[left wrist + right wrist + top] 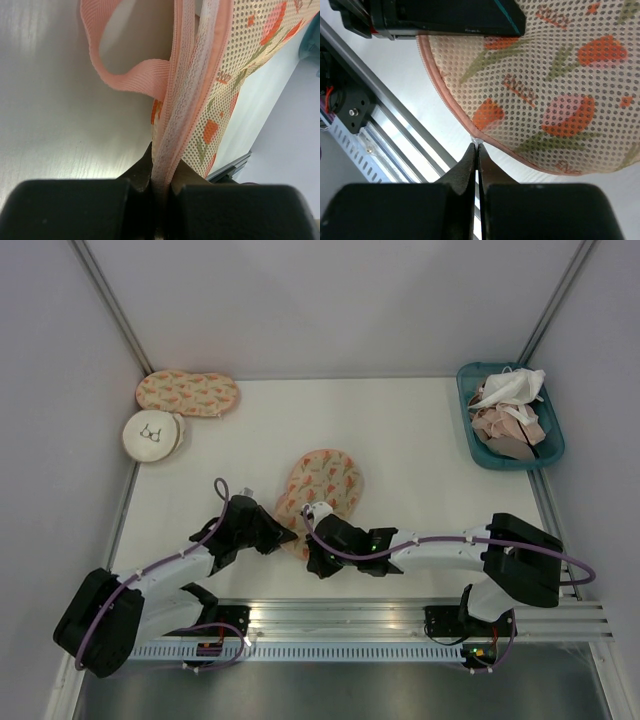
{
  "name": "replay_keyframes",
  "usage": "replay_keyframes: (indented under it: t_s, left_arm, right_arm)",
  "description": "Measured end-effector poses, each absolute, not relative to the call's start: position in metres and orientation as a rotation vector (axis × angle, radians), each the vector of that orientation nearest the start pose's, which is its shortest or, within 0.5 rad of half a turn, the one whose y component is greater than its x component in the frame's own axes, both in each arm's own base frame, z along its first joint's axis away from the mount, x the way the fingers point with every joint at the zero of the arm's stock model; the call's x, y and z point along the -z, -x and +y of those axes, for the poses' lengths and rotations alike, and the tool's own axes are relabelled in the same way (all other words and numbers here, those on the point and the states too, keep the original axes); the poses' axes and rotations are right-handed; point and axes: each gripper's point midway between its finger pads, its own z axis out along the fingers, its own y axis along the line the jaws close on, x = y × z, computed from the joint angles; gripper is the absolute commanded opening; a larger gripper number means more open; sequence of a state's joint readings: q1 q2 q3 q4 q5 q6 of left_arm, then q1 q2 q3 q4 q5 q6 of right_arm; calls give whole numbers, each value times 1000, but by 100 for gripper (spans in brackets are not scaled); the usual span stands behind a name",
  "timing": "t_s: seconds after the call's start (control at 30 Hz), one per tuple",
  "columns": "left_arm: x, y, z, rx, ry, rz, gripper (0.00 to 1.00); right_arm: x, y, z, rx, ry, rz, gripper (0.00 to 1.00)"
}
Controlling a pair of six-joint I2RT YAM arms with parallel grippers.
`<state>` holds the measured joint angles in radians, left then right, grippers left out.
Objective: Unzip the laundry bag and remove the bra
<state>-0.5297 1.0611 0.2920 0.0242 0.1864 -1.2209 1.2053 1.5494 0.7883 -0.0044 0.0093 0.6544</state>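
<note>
I read laundry bag (320,490) cream-pink dotted mesh, orange-red and green print, pink edging | loop strap (135,77) pink ribbed | basket (469,420) teal | pouch (152,433) white, dark drawing

Laundry bag (322,488): peanut-shaped, cream-pink mesh, orange-red and green print, pink edging.
Lies mid-table, tilted lengthwise; zipper (186,105) looks closed, pink loop strap (127,75) curls beside it.

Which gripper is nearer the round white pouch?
Left. The left gripper pinches the laundry bag's near-left edge, below-right of the pouch; right gripper pinches the bag's near end, farther right.
</note>
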Motion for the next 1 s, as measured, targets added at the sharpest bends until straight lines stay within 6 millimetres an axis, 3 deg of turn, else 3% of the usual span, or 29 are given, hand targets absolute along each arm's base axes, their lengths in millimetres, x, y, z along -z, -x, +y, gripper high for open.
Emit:
replay_keyframes:
  t_s: [0.17, 0.53, 0.83, 0.87, 0.93, 0.97, 1.0]
  left_arm:
    - [-45, -208, -202, 996, 733, 2461, 2]
    - [-46, -213, -207, 997, 642, 2495, 2]
    - [-46, -213, -218, 1056, 567, 2529, 7]
    - [-47, -213, -219, 1068, 561, 2523, 11]
    - [-53, -213, -221, 1096, 540, 2501, 36]
    - [-55, -212, -222, 1113, 531, 2491, 59]
    - [-58, -209, -222, 1127, 511, 2484, 70]
  right_arm:
    - [-49, -122, 359, -730, 671, 2465, 0]
    - [-27, -146, 300, -256, 491, 2536, 0]
    - [-25, -165, 282, -36, 392, 2489, 0]
    - [-26, -166, 281, -25, 380, 2481, 0]
    - [-28, -170, 277, 1, 351, 2463, 0]
    - [-29, -172, 274, 24, 339, 2451, 2]
    - [-30, -174, 268, 56, 329, 2442, 8]
